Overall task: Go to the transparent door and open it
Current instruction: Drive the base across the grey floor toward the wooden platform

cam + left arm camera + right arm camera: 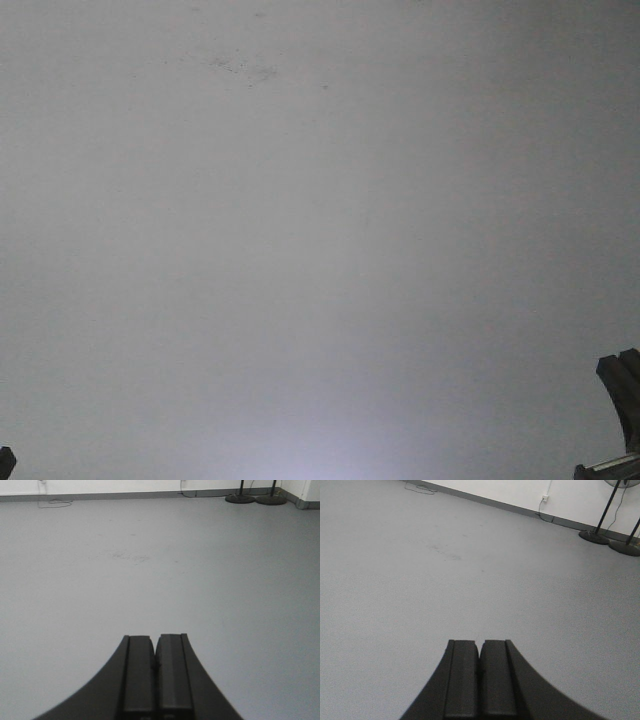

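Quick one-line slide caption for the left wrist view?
The left gripper, shut on nothing, faces grey floor, a white wall and two stand bases; no door in view.

Two grippers: left gripper (155,641) and right gripper (480,645), each with one pair of jaws pressed together. Two round black stand bases (594,537) side by side near the wall (575,495), each with one thin pole (608,505). One wall socket (545,498). One loose cable (54,502) looped on the floor (225,590), perhaps more along the skirting, too small to count. One faint scuff patch (129,557).
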